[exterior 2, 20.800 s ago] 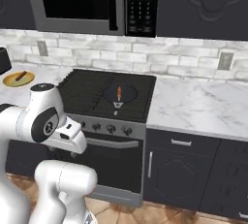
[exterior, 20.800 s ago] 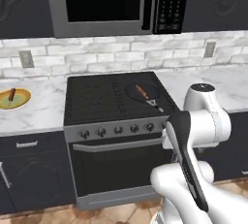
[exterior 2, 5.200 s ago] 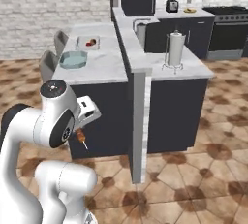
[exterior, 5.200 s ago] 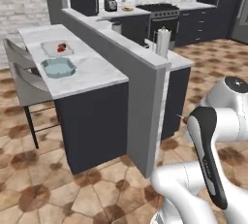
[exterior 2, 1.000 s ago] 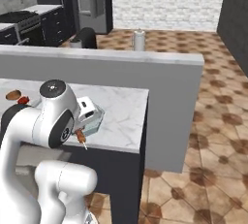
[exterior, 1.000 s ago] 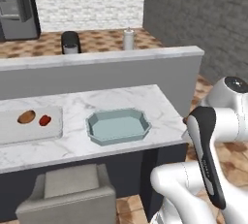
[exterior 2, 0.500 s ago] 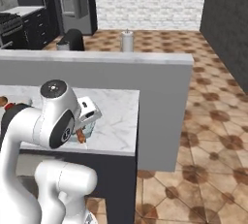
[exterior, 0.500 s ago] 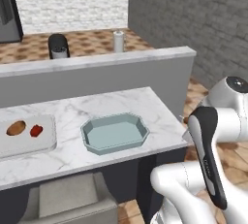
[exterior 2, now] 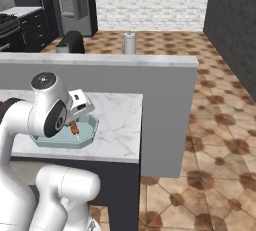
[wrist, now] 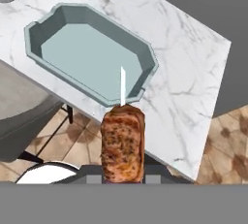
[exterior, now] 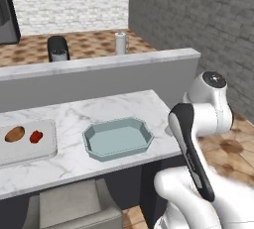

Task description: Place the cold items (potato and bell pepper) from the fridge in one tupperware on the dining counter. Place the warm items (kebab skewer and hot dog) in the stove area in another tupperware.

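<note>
You have the kebab skewer (wrist: 122, 143) in the jaws, which are closed tight on its near end; the browned meat sits just ahead of the grip and the pale stick points forward, its tip over the near rim of the teal octagonal tupperware (exterior: 118, 138). In the right base view the skewer (exterior 2: 74, 128) hangs under the gripper (exterior 2: 76, 124), just at the near right edge of that container (exterior 2: 85, 132), so it is held off the table, not yet inside.

The teal tupperware sits on the white marble table (exterior: 74, 163), near its right end and in front of the raised grey ledge (exterior: 99, 64). It looks empty. To its left, well apart, lies the flat whitish tupperware (exterior: 44, 146) with the potato (exterior: 15, 134) and the bell pepper (exterior: 35, 136) already in it, side by side, the potato on the left.

So the cold half looks done, and the step in hand is delivering the first warm item. The hot dog is yet to be brought, as far as you can judge from the empty teal container.

Next you need to carry the skewer further over the middle of the teal container, lower it until the meat is close to the floor of it, then open the jaws. Mind the length of the stick: laid along the container's long axis it should fit; laid across, it may rest on the rim and tip out.
</note>
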Motion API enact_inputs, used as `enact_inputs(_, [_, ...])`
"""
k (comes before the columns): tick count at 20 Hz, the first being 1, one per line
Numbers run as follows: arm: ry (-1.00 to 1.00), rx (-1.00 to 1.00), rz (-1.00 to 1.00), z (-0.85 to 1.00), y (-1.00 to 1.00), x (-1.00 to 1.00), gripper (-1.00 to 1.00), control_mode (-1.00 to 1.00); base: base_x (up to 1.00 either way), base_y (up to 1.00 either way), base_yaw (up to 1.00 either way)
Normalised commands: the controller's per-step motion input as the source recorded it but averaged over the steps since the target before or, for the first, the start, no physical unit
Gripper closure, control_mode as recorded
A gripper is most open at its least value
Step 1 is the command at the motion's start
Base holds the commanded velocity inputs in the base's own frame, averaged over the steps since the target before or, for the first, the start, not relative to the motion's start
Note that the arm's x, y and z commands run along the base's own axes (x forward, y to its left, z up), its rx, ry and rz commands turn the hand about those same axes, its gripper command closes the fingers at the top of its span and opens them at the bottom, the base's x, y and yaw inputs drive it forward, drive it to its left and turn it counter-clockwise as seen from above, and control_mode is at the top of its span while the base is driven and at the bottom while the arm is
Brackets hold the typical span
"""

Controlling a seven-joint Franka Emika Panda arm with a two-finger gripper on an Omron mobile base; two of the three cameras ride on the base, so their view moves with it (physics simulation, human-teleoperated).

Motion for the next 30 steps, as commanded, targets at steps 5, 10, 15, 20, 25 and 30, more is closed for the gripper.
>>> enact_inputs(5, [0.0, 0.0, 0.01, 0.0, 0.55, 0.24, 1.0, -1.0, 0.0, 0.0, 0.0])
enact_inputs(10, [0.01, 0.01, 0.08, -0.05, 0.5, 0.45, 1.0, -1.0, 0.0, 0.0, 0.0])
enact_inputs(15, [0.06, 0.0, 0.07, -0.24, 0.58, 0.5, 1.0, -1.0, 0.0, 0.0, 0.0])
enact_inputs(20, [0.15, 0.0, 0.06, -0.63, 0.36, 0.47, 1.0, -1.0, 0.0, 0.0, 0.0])
enact_inputs(25, [0.19, -0.02, 0.07, -0.78, 0.09, 0.5, 1.0, -1.0, 0.0, 0.0, 0.0])
enact_inputs(30, [0.21, -0.01, 0.1, -0.5, 0.0, 0.54, 1.0, -1.0, 0.0, 0.0, 0.0])
